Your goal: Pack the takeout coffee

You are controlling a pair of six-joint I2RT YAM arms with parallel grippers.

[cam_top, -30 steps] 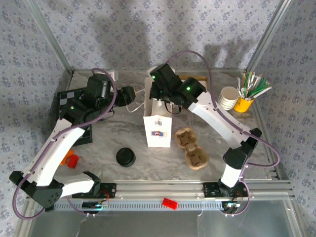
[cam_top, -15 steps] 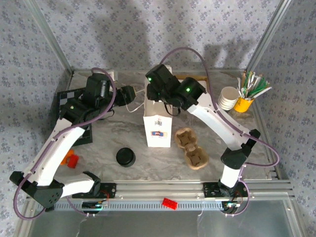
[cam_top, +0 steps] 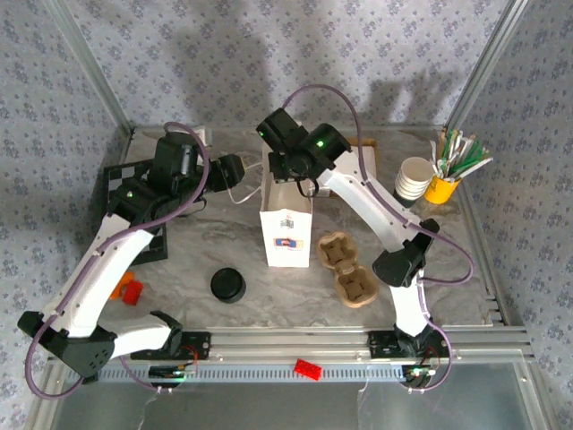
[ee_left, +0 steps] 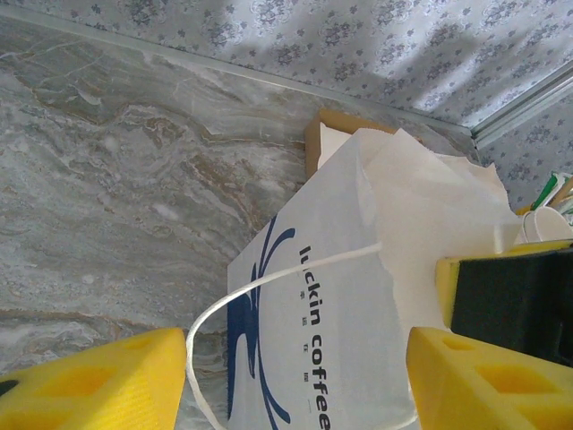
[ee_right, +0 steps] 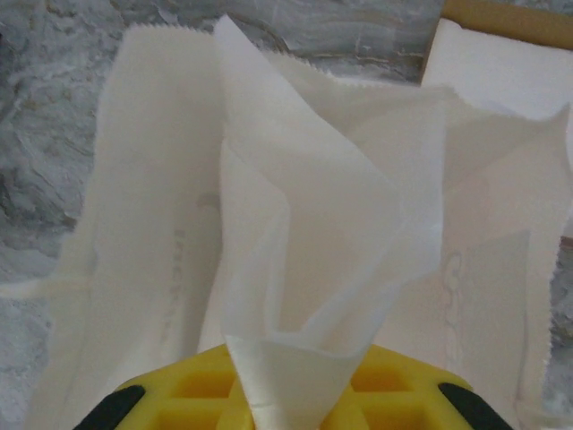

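A white paper bag (cam_top: pixel 286 228) printed "luckin coffee" (ee_left: pixel 358 322) stands upright at mid-table. My right gripper (cam_top: pixel 300 182) hangs over its mouth, nearly shut on a white napkin that runs down between the yellow fingers (ee_right: pixel 295 381). My left gripper (cam_top: pixel 235 170) is open to the bag's left, and the white string handle (ee_left: pixel 260 287) loops between its fingers (ee_left: pixel 295 385) without being pinched. A small round thing with a dark top (cam_top: pixel 227 285), which looks like the takeout coffee, stands left of the bag. The cardboard cup carrier (cam_top: pixel 347 269) lies to the right, its wells bare.
Stacked white cups (cam_top: pixel 414 177) and a yellow holder of stirrers (cam_top: pixel 443 186) stand at the back right. A black board (cam_top: pixel 121 184) lies at the left, with a red brick (cam_top: pixel 132 291) near it. Another red brick (cam_top: pixel 307 369) rests on the front rail.
My right arm has swung left, its gripper turning and sinking a little over the bag's mouth. My left arm has not moved.
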